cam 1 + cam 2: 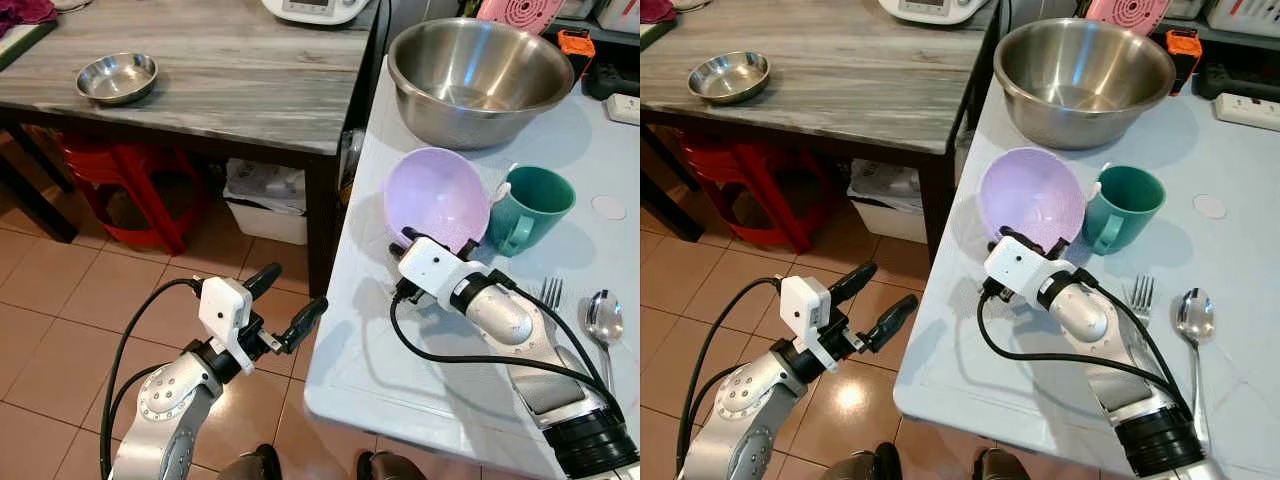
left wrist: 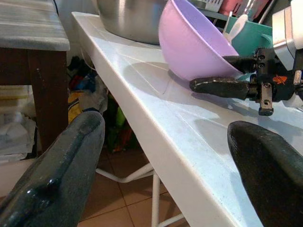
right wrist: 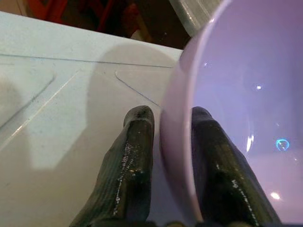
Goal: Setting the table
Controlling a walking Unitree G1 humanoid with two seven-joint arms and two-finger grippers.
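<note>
1. Right end effector (image 1: 437, 243) pinches the near rim of the lavender round plastic bowl (image 1: 437, 195): one finger inside the rim, one outside, clear in the right wrist view.
2. The bowl is tilted up on edge, its opening facing the robot, on the white plastic surface (image 1: 380, 370), near that surface's left edge. It sits just ahead of the end effector and appears to touch the teal ceramic mug (image 1: 530, 205) on its right.
3. Large stainless steel mixing bowl (image 1: 478, 75) stands behind the lavender bowl. Metal fork (image 1: 550, 293) and metal spoon (image 1: 603, 320) lie to the right of the right arm.
4. Left end effector (image 1: 283, 302) hangs off the surface over the tiled floor, fingers spread, holding nothing.
5. Key relation: the right arm already has the bowl, the left is well apart from it; rim grip runs along the end effector's axis.
6. Likely next: lift and carry the bowl to a place setting. Risk: it swings or slips from a rim-only pinch.
</note>
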